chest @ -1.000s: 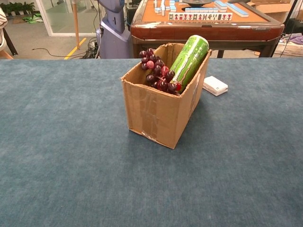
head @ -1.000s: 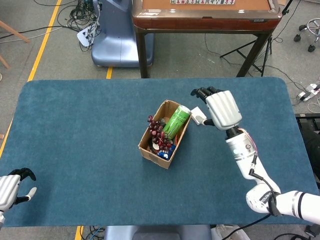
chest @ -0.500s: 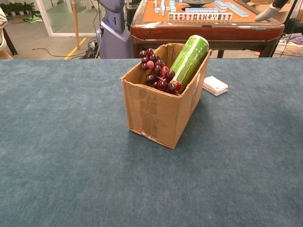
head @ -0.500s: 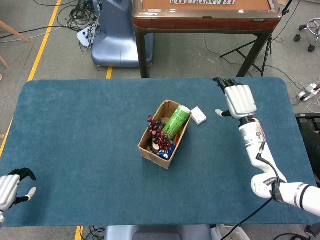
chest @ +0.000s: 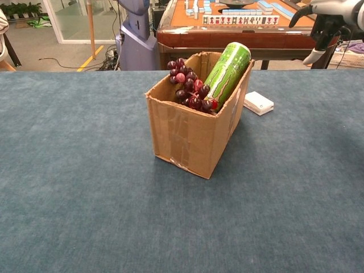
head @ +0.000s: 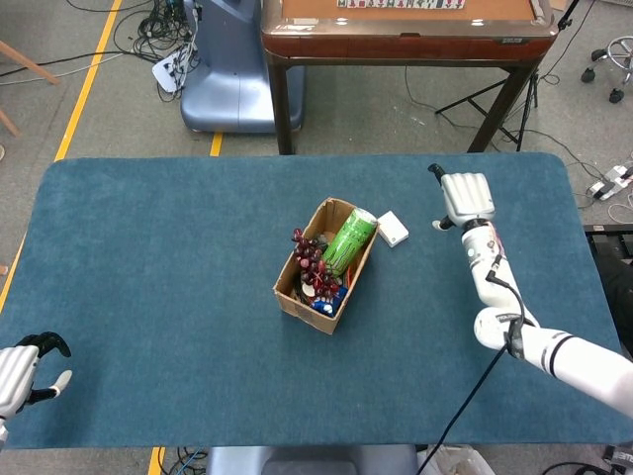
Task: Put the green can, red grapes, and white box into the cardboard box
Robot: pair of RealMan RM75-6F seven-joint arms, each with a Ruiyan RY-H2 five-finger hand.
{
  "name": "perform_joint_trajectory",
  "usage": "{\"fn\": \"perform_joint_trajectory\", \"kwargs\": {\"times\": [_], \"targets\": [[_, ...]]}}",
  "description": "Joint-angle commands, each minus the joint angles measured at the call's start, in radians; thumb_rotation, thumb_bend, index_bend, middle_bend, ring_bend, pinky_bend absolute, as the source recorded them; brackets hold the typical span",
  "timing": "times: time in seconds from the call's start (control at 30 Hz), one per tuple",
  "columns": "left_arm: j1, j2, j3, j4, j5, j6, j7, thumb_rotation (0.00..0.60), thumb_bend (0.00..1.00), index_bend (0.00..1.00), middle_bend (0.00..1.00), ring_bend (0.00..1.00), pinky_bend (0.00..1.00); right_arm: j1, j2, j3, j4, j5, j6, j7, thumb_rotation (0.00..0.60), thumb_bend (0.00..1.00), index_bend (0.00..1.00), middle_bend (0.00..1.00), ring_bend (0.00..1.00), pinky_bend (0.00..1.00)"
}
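Nearest us, our left hand (head: 22, 374) rests at the front left corner of the table (head: 148, 267), fingers loosely apart and holding nothing. The table wears a blue-green cloth that runs bare from the near edge up to the middle, with wide open stretches to the left and along the front.

At the middle stands the cardboard box (chest: 190, 136), set at an angle. The green can (chest: 226, 73) leans inside it against the right wall, its top poking above the rim, and the red grapes (chest: 189, 90) are heaped beside it on the left. Just beyond the box's far right corner, the white box (chest: 258, 103) lies flat on the cloth, close to the cardboard but apart from it.

Further right and well clear of the white box, our right hand (head: 465, 199) hangs above the table near the far edge, fingers spread, grasping nothing.

Past the far edge we see a grey floor, a wooden mahjong table (head: 406, 35), a blue machine base (head: 223, 69) and loose cables (head: 163, 30).
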Motion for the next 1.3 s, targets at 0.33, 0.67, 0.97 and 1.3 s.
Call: {"fn": "perform_joint_trajectory", "kwargs": {"times": [0.33,0.67,0.97,1.3], "targets": [[0.001,0.003,0.001,0.0,0.006,0.005,-0.002,0.6,0.28,0.47,0.36,0.31,0.53,0.097,-0.129,-0.052,0.224,0.048,-0.161,-0.027,0.6,0.0,0.18,1.0,1.0,0.98],[0.003,0.008,0.003,-0.001,0.012,0.007,-0.013,0.6,0.28,0.47,0.36,0.31,0.53,0.148,-0.235,-0.074,0.397,0.06,-0.26,-0.012,0.6,0.0,0.18,1.0,1.0,0.98],[0.006,0.013,0.005,0.001,0.015,0.01,-0.025,0.6,0.28,0.47,0.36,0.31,0.53,0.19,-0.332,-0.098,0.557,0.05,-0.367,0.003,0.6,0.0,0.18,1.0,1.0,0.98],[0.003,0.014,0.003,0.009,0.005,-0.001,-0.037,0.6,0.28,0.47,0.36,0.31,0.53,0.225,-0.41,-0.108,0.702,0.009,-0.476,0.057,0.6,0.0,0.18,1.0,1.0,0.98]]}}
